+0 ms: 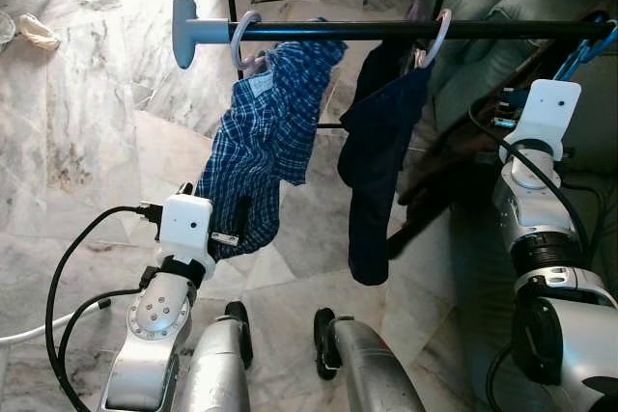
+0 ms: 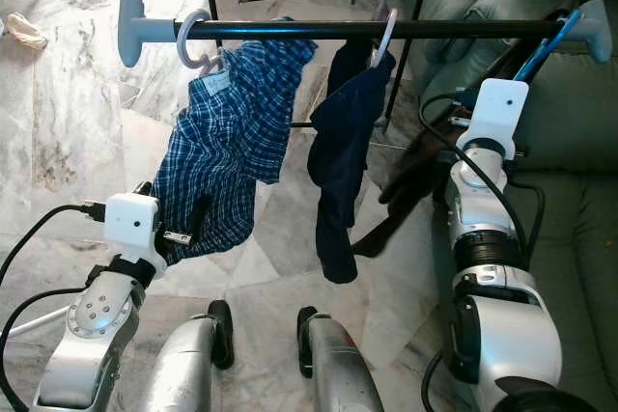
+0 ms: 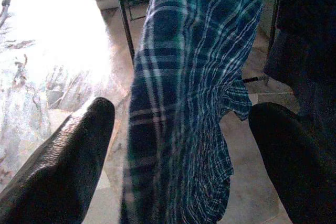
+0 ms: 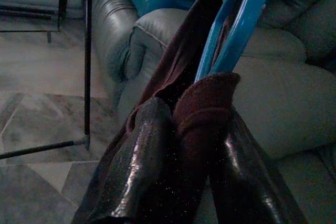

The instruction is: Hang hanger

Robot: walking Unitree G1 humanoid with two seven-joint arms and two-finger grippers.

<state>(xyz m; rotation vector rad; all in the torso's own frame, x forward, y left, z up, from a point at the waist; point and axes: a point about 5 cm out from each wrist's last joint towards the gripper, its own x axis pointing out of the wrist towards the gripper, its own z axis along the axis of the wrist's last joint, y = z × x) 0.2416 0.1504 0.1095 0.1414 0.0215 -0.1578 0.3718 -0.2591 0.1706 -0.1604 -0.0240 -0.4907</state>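
The right gripper [image 4: 181, 145] is clamping a blue plastic hanger [image 2: 546, 45] with its dark maroon garment [image 4: 202, 103] beside the black metal rail [image 2: 386, 29], not yet hooked; the left gripper [image 3: 178, 145] is gaping around the hung plaid shirt [image 1: 266, 151].

No readable text, labels, brands, numbers or signs found anywhere. Checked plaid shirt [image 1: 266, 156], dark garment [image 1: 377, 156], rail [image 1: 406, 30], sofa [image 4: 273, 103] and arm housings: all blank or too blurred.

Glossy blue plastic hanger [image 4: 233, 30] — matt maroon cloth [image 4: 202, 114] — veined marble floor [image 1: 87, 123]
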